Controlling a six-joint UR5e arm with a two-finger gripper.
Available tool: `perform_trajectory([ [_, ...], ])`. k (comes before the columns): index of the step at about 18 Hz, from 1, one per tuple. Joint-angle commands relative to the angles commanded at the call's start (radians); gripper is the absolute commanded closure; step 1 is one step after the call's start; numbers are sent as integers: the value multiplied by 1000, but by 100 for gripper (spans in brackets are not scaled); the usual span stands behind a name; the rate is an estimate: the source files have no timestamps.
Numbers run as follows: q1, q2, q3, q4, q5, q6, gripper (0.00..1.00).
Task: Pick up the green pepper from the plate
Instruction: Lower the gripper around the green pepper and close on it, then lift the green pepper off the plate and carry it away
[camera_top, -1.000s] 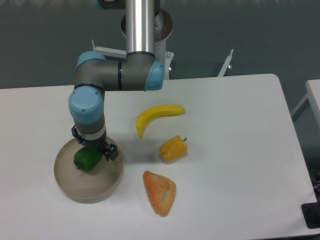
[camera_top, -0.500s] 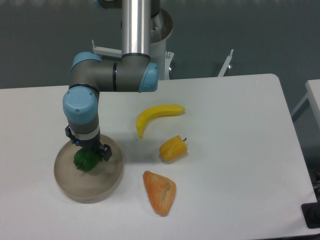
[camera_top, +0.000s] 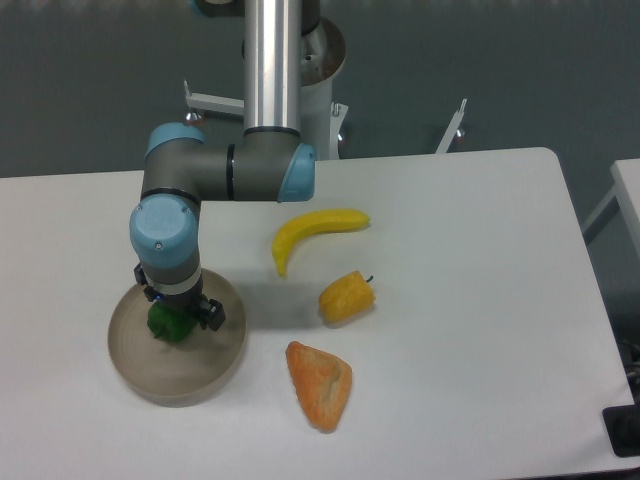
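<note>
Hand (camera_top: 176, 318) now lower onto green pepper (camera_top: 167, 325)

A white table (camera_top: 480, 300) with rounded corners stands before a dark grey-blue backdrop (camera_top: 500, 70), possibly a wall.

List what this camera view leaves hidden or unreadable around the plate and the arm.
- Pincer: the wrist above covers part of it, but the fingers show it is open.
- Pepper: only its lower left part shows; contact with the fingers is hidden by the arm.
- Plate: its far rim is behind the arm.
- Arm column: cut off by the top edge.
</note>
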Motion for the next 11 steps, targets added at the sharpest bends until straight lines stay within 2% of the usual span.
perform_trajectory([
  [2, 0, -2, 8, 0, -5, 6, 65],
  [3, 3, 4, 12, 2, -14, 8, 69],
  [8, 63, 72, 43, 2, -34, 24, 75],
  [11, 165, 141, 38, 0, -49, 112, 75],
])
